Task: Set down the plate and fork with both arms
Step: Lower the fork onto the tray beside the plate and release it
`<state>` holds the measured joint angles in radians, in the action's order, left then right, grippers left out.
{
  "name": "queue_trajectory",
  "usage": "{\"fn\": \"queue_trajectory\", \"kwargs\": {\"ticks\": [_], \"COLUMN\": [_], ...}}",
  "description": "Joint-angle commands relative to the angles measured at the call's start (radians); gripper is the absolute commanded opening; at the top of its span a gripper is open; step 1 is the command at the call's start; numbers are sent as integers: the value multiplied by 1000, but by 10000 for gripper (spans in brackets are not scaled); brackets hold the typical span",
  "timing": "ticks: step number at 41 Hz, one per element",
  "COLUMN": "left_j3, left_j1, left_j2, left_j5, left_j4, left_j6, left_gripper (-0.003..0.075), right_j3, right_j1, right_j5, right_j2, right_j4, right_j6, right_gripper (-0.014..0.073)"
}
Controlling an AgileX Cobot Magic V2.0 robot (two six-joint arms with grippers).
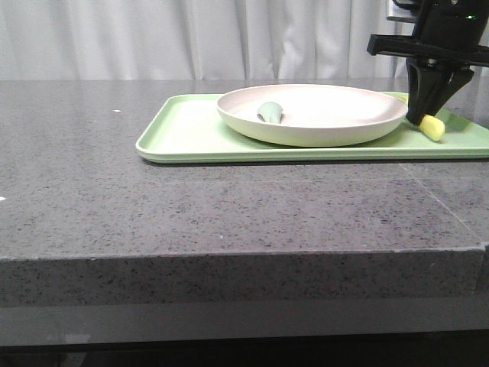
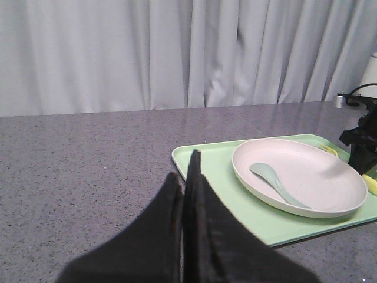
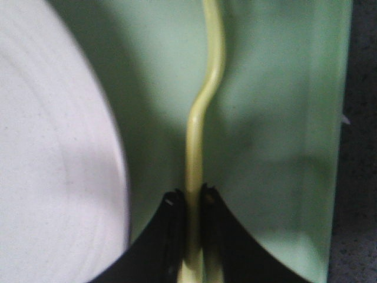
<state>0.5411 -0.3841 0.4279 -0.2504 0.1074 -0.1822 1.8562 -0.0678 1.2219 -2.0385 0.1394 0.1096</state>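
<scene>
Nearest the viewer, at about seven o'clock on the speckled grey counter point(image 1: 229, 214), the left gripper point(image 2: 187, 194) hangs above bare stone with its black fingers pressed together and nothing between them; it is only seen from its own wrist camera. Farther back, toward twelve o'clock, a flat light-green tray point(image 1: 183, 134) carries the cream-white plate point(image 1: 321, 115), which sits flat on it with a grey-green utensil point(image 1: 271, 112) lying inside. At about two o'clock, just beside the plate's right rim, the right gripper point(image 1: 425, 116) points down over the tray, its fingers pinched on the handle of the slim pale-yellow fork point(image 3: 203, 118). The fork's rounded yellow end pokes out below the fingertips. Whether the fork rests on the tray or is slightly lifted cannot be told. Judged from this, the plate looks placed, and the fork is being set beside it, still to be released. Pale curtains point(image 2: 147, 53) close the background.
</scene>
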Motion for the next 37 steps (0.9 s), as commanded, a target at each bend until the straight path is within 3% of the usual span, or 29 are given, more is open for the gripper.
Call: {"fn": "queue_trajectory", "kwargs": {"ticks": [1,7,25,37], "left_j3": [31,31,31,31], "left_j1": [-7,-7,-7,-7], "left_j2": [6,6,6,6], "left_j5": [85,85,85,85], "left_j4": [-5,-5,-5,-5], "left_j6": [-9,-9,-9,-9], "left_gripper": [-18,-18,-18,-18], "right_j3": [28,28,28,35], "right_j1": [8,8,8,8], "right_j5": [10,15,17,13], "right_j2": [55,55,55,61], "right_j4": [-8,-14,-36,-41], "right_j6": [-7,-7,-2,-2], "right_gripper": [76,106,302,309]}}
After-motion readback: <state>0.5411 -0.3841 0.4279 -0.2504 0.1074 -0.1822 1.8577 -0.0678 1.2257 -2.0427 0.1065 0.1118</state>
